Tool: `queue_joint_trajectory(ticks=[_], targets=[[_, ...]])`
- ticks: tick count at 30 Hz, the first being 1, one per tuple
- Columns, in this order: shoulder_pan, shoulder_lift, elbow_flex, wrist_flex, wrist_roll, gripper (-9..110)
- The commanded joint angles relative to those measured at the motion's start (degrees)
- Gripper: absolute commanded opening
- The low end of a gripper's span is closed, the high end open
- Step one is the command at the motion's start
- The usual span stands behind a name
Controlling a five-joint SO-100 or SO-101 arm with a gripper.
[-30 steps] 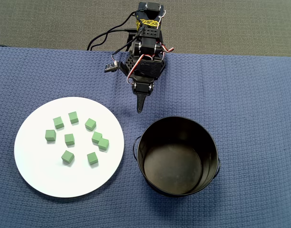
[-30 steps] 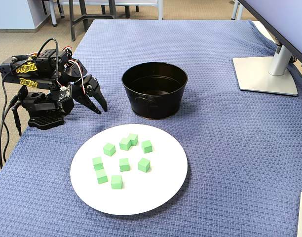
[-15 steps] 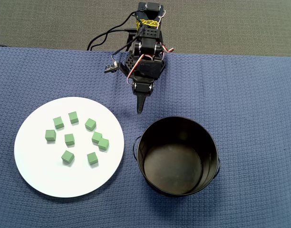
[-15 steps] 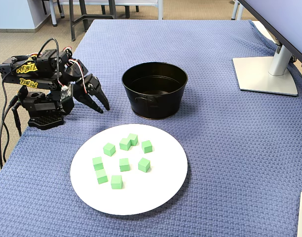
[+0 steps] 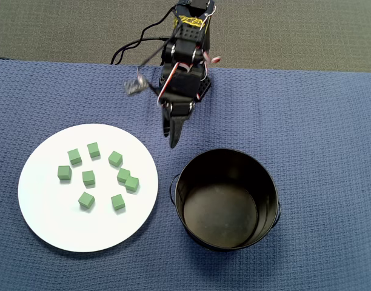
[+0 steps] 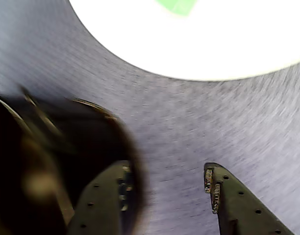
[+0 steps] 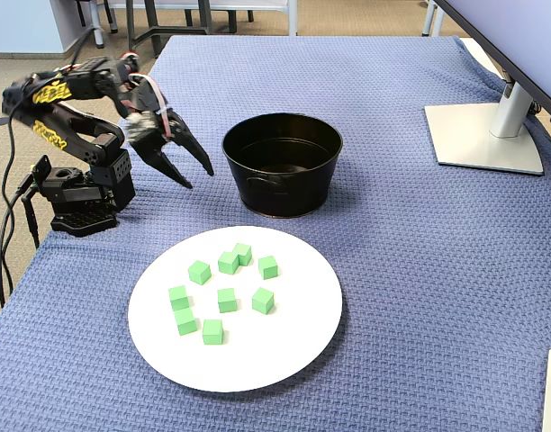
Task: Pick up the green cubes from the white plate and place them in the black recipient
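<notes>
Overhead view: the table is covered by a blue cloth (image 5: 319, 121); the arm is mounted at its far edge, near the middle.
Jaws: the gripper (image 7: 196, 175) hangs in the air, spread wide with nothing between its two fingers; the wrist view shows the same open gap over bare cloth (image 6: 164, 188).
Jaws' place: in the fixed view they sit above the cloth between the arm's base and the black recipient (image 7: 283, 193), clear of both pot and plate.
Green cubes: nine can be counted, loosely clustered on the white plate (image 5: 52, 218), toward its middle; two of them (image 5: 128, 180) touch or nearly so.
White plate: near the table's left side in the overhead view, close beside the pot without touching it.
Black recipient: upright, nothing visible inside (image 5: 225, 212).
Wrist view: blurred; the plate's rim and a sliver of one cube (image 6: 178, 6) show at the top.
</notes>
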Motion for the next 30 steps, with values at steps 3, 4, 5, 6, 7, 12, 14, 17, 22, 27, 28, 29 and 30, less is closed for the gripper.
queue_joint_trajectory(ticks=[3, 4, 5, 6, 7, 12, 14, 17, 22, 27, 28, 29, 30], targets=[[6.2, -10.1, -6.0, -6.5, -24.1, 15], [6.8, -11.5, -6.2, -6.7, -26.6, 16], [7.3, -12.7, -6.6, -7.2, -27.9, 16], [7.8, -14.0, -7.4, -8.5, -26.6, 16], [8.4, -15.3, -8.7, -10.2, -22.5, 15], [12.1, -25.1, -18.8, -7.8, 3.7, 10], [13.9, -29.6, -22.9, -4.7, 14.8, 11], [16.6, -33.3, -26.3, -1.5, 29.9, 13], [18.5, -35.5, -30.8, 5.3, 43.2, 11], [20.7, -40.9, -33.3, 5.1, 49.7, 14], [20.7, -42.0, -34.1, 5.1, 48.6, 15], [20.8, -43.2, -35.1, 4.9, 47.3, 15], [21.0, -44.2, -36.0, 4.9, 46.5, 15]])
